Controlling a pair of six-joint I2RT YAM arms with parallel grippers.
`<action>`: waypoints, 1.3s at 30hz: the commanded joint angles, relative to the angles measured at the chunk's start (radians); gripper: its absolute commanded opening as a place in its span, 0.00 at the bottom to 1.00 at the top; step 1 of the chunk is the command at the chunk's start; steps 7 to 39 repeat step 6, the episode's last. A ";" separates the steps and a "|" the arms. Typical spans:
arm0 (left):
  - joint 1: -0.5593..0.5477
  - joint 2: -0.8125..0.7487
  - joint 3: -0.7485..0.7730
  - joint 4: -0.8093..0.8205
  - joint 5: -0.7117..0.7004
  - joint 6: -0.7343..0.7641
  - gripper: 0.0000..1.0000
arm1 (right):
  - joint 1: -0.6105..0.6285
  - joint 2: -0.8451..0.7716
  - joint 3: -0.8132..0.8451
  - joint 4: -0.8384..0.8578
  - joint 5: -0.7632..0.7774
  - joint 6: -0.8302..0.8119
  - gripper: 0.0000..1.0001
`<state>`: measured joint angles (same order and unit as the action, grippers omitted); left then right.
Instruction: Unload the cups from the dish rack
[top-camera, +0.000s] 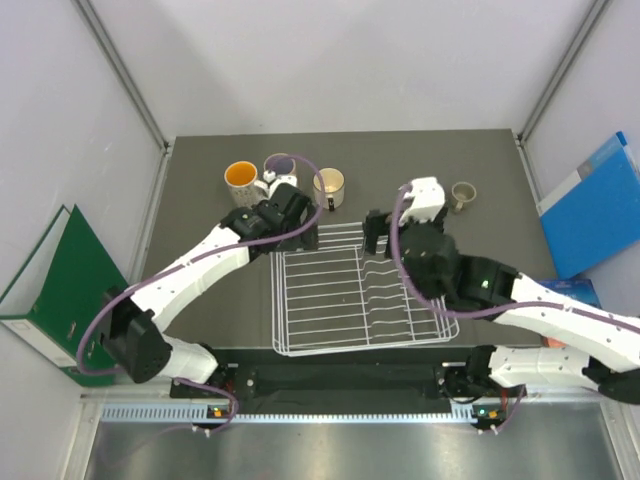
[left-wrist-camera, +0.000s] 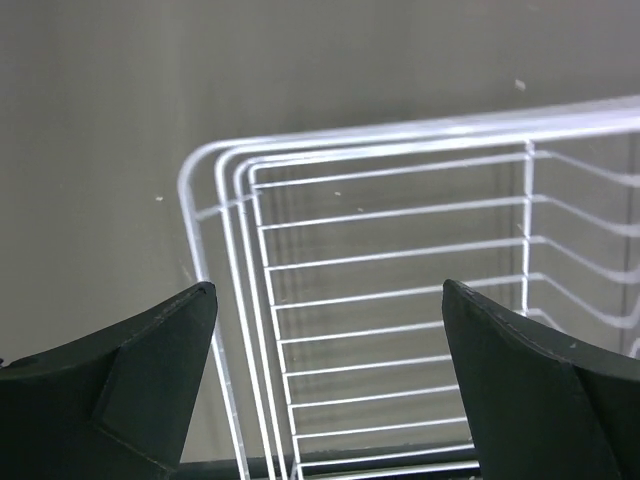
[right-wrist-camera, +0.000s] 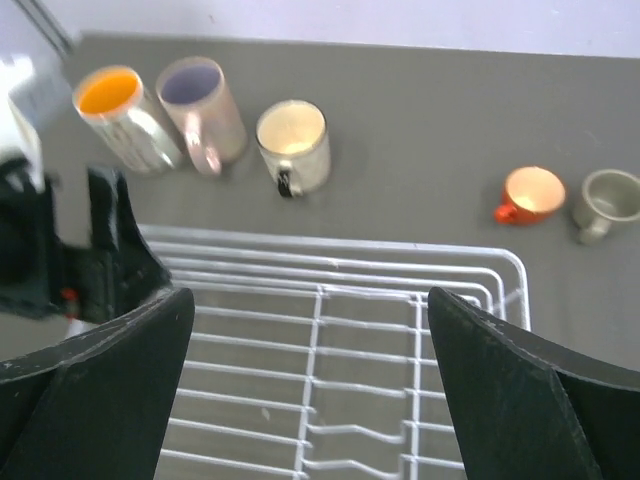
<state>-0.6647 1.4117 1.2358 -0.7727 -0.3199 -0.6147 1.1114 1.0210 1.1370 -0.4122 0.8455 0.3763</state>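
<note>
The white wire dish rack (top-camera: 300, 300) lies mid-table, and no cup shows in it. Behind it on the table stand the speckled mug with orange inside (top-camera: 241, 178), the pinkish mug with purple inside (top-camera: 281, 166), the cream mug (top-camera: 328, 185) and the small tan cup (top-camera: 462, 194). The right wrist view also shows the small red-orange cup (right-wrist-camera: 530, 193) beside the tan cup (right-wrist-camera: 608, 200). My left gripper (top-camera: 300, 235) hangs open over the rack's far left corner (left-wrist-camera: 300, 147). My right gripper (top-camera: 378, 232) hangs open over the rack's far edge (right-wrist-camera: 330, 250).
A green binder (top-camera: 50, 280) leans at the left wall and a blue folder (top-camera: 595, 205) at the right wall. My left arm's wrist (right-wrist-camera: 60, 260) shows at the left of the right wrist view, close to the mugs.
</note>
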 joint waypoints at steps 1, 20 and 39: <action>-0.091 -0.082 0.004 0.006 -0.113 0.072 0.99 | 0.166 0.040 -0.002 -0.059 0.335 -0.042 1.00; -0.110 -0.117 -0.021 0.010 -0.125 0.041 0.99 | 0.192 0.097 0.081 -0.175 0.377 0.007 1.00; -0.110 -0.117 -0.021 0.010 -0.125 0.041 0.99 | 0.192 0.097 0.081 -0.175 0.377 0.007 1.00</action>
